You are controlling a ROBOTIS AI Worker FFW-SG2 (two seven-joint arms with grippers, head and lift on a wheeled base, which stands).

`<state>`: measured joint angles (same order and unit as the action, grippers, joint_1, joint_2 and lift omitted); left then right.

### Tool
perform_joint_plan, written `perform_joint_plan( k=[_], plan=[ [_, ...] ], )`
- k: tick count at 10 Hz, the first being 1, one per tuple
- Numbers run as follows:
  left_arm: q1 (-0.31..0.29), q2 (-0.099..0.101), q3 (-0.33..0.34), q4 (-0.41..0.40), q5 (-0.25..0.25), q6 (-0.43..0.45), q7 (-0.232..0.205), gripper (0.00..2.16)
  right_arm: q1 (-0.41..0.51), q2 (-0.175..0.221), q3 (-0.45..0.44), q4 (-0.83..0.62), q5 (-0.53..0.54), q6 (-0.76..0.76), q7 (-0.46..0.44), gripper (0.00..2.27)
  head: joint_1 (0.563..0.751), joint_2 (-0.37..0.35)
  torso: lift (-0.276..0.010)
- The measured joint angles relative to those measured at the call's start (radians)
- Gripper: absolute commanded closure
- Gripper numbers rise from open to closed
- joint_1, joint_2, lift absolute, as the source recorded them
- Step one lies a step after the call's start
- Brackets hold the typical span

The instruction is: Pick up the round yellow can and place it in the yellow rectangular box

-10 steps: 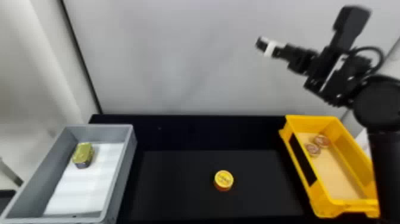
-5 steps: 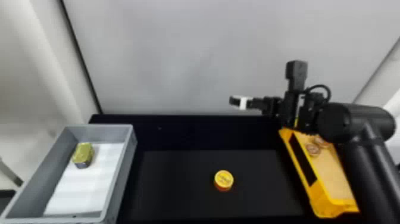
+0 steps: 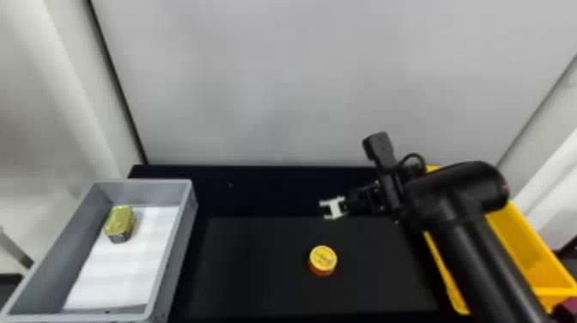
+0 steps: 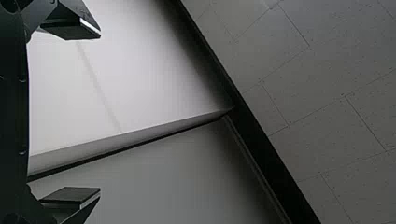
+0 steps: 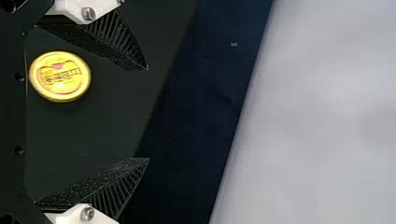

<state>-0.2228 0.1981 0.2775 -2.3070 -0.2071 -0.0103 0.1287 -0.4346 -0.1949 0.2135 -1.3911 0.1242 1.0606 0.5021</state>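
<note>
My right gripper (image 3: 327,208) hangs over the black table, behind and above the round yellow can (image 3: 323,260), which stands upright on the dark mat. In the right wrist view the right gripper (image 5: 148,114) is open, and the can (image 5: 60,76) lies beyond its fingers, apart from them. The yellow rectangular box (image 3: 521,245) stands at the right, partly covered by the right arm. My left arm is idle; its gripper (image 4: 100,114) is open in the left wrist view, facing a wall and ceiling.
At the left stands a grey box (image 3: 185,240) with a white sheet and a gold-topped tin (image 3: 120,222) inside. A light wall (image 3: 300,86) rises behind the table's back edge. The right forearm passes over the yellow box.
The right arm has come left and down from above the yellow box, and its gripper now hangs nearer the can. The can and both boxes have kept their places.
</note>
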Motion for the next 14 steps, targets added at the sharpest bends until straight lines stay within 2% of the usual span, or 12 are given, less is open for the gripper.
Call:
perform_joint_plan(
  k=[1,3,8,14],
  plan=[
    [-0.001,-0.001,-0.001,0.000,0.000,-0.001,0.000,0.10,0.009,0.030,0.000,0.048,0.105,-0.018,0.058,0.03,0.694,-0.078,-0.002],
    [-0.003,-0.002,-0.003,0.000,0.000,-0.003,0.000,0.10,0.023,0.058,0.008,0.138,0.188,-0.052,0.101,0.03,0.694,-0.078,-0.002],
    [-0.004,-0.005,-0.002,0.000,0.000,-0.008,0.000,0.10,0.040,0.092,0.003,0.274,0.190,-0.171,0.110,0.04,0.694,-0.078,-0.002],
    [-0.004,-0.005,-0.004,0.000,0.000,-0.010,0.000,0.10,0.040,0.098,0.022,0.339,0.199,-0.237,0.092,0.06,0.694,-0.078,-0.002]
  ],
)
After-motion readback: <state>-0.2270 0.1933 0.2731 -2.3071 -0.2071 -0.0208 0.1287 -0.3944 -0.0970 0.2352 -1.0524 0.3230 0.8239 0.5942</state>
